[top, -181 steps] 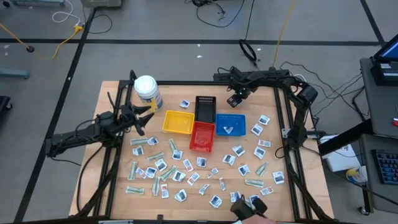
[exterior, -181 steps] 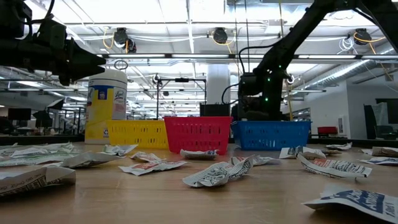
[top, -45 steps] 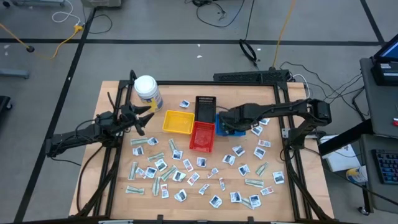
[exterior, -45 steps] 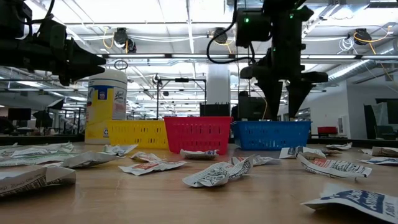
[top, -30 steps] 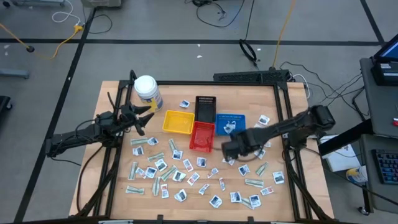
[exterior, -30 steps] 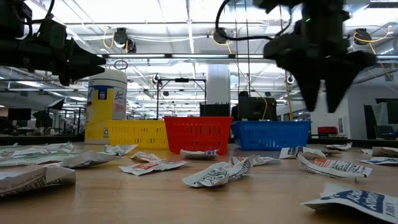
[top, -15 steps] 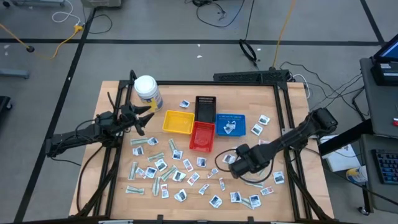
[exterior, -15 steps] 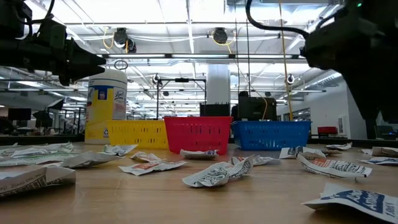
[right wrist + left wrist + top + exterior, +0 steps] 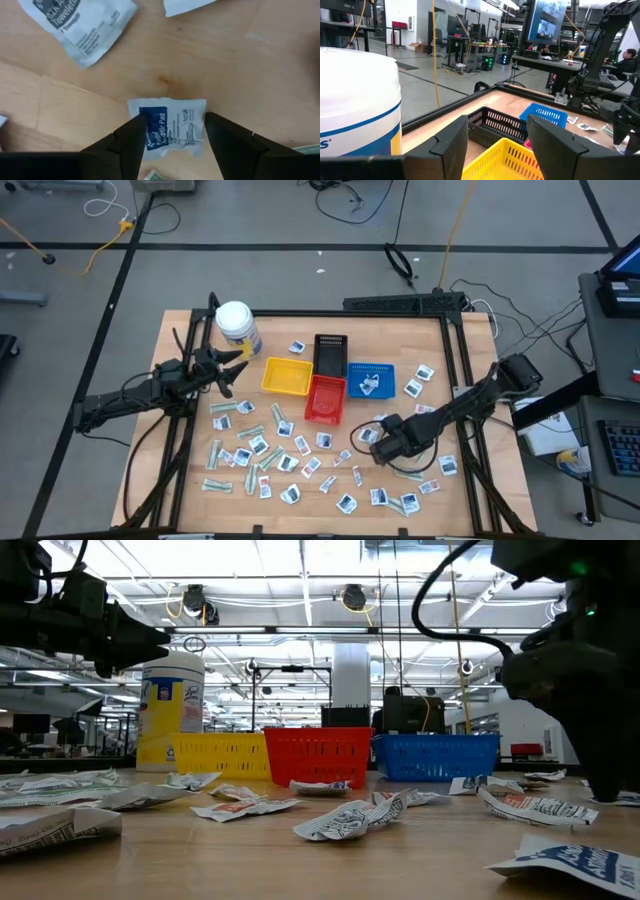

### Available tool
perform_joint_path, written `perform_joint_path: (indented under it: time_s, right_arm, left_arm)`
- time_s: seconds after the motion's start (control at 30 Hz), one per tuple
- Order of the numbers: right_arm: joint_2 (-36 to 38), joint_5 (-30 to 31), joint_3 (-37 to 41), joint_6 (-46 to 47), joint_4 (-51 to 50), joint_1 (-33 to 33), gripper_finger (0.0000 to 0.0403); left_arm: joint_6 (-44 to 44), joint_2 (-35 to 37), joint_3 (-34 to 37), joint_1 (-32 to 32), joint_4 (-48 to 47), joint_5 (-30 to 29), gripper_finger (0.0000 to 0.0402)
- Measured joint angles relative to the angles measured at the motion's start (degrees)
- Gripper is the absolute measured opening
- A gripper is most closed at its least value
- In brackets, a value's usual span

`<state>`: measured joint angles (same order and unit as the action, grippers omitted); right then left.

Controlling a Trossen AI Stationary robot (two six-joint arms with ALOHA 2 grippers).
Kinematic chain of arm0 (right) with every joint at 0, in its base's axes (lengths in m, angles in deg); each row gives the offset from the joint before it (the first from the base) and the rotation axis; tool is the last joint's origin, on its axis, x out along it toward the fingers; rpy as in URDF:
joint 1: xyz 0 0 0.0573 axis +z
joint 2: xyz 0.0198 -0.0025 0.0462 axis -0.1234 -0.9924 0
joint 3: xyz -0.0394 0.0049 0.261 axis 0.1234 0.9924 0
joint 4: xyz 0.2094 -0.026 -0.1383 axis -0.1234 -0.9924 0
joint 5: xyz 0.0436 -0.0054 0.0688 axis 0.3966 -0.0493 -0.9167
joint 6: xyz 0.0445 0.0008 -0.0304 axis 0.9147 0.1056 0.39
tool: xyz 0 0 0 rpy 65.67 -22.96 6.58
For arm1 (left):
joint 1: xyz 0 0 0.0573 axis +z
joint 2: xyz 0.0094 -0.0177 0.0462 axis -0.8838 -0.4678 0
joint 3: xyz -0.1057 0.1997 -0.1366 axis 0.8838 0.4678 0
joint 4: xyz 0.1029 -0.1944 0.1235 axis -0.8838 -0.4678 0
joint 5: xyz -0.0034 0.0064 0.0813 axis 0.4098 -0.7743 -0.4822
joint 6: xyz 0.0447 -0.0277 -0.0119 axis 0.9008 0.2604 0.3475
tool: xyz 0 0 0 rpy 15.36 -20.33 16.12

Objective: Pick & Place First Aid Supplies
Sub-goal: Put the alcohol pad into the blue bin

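Descending from above the blue tray [image 9: 371,379], the right gripper [image 9: 377,446] now sits low at centre-right of the high view, fingers spread either side of a white antiseptic pad packet [image 9: 172,128] lying flat on the table [image 9: 180,340]. A grasp appears imminent. The left gripper [image 9: 222,370] waits at upper left beside the white jar [image 9: 236,324], jaws spread and empty. The blue tray holds two packets; the yellow tray [image 9: 287,375], red tray [image 9: 325,397] and black tray [image 9: 329,351] show none. Remaining supplies [image 9: 262,452] lie scattered lower down.
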<state>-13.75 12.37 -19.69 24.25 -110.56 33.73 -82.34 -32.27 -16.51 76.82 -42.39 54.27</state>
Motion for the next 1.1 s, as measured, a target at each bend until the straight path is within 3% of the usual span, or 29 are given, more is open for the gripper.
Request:
perform_joint_path:
  time_s: [0.13,0.43,0.63,1.1]
  right_arm:
    - [-0.2,0.1,0.1,-0.4,0.4,0.0,0.0172]
    - [-0.2,0.0,0.2,-1.9,0.5,-0.2,0.0013]
    - [1.3,-0.9,-1.9,-7.7,-4.2,-1.7,0.0005]
    - [6.6,-4.9,-14.5,-36.2,-22.8,-11.4,0.0003]
  left_arm:
    - [0.0,0.0,0.0,0.0,0.0,0.0,0.0209]
    - [0.0,0.0,0.0,0.0,0.0,0.0,0.0209]
    - [0.0,0.0,0.0,0.0,0.0,0.0,0.0209]
    - [0.0,0.0,0.0,0.0,0.0,0.0,0.0209]
